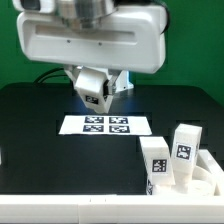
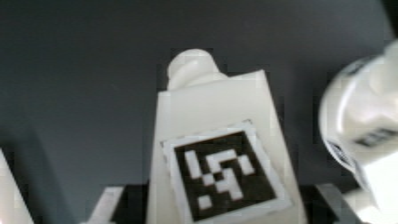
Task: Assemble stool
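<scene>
My glossy white arm body (image 1: 95, 38) hangs over the far side of the black table, above and just behind the marker board (image 1: 106, 124). Below it my wrist tilts down toward that board, ending in my two-finger gripper (image 1: 93, 92), lifted clear of the board's surface. My jaws are closed tight on a white, tagged, chunky rectangular stool leg (image 2: 217, 140). In the wrist view the leg runs out from between my jaws, and my dark fingertips (image 2: 111, 205) press its sides.
</scene>
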Controlling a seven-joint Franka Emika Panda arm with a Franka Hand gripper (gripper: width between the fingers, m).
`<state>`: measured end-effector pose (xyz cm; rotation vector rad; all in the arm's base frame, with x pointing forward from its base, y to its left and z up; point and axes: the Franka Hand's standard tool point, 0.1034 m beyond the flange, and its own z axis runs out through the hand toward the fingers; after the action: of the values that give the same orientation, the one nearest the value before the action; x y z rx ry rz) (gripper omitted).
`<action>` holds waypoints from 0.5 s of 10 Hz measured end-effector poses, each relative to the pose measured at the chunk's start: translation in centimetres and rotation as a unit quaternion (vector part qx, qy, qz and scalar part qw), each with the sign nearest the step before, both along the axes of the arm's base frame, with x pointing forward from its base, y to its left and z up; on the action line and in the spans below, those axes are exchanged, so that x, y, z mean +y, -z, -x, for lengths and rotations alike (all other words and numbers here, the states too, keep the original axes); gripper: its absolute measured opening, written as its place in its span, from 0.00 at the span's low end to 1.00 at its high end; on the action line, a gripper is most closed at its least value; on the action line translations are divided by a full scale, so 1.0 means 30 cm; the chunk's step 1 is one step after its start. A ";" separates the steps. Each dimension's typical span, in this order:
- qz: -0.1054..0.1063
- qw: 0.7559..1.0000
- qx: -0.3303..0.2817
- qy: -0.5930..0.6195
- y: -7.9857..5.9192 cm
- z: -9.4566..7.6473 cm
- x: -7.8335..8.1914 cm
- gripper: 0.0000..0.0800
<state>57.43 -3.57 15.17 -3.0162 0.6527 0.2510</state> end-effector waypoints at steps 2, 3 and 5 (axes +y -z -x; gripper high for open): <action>0.010 0.993 -0.098 0.064 -0.087 -0.108 0.171 0.40; 0.015 0.990 -0.119 0.076 -0.107 -0.128 0.234 0.40; 0.024 0.978 -0.191 0.077 -0.090 -0.150 0.261 0.40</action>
<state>61.94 4.26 17.87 -2.9089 0.8526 -0.3456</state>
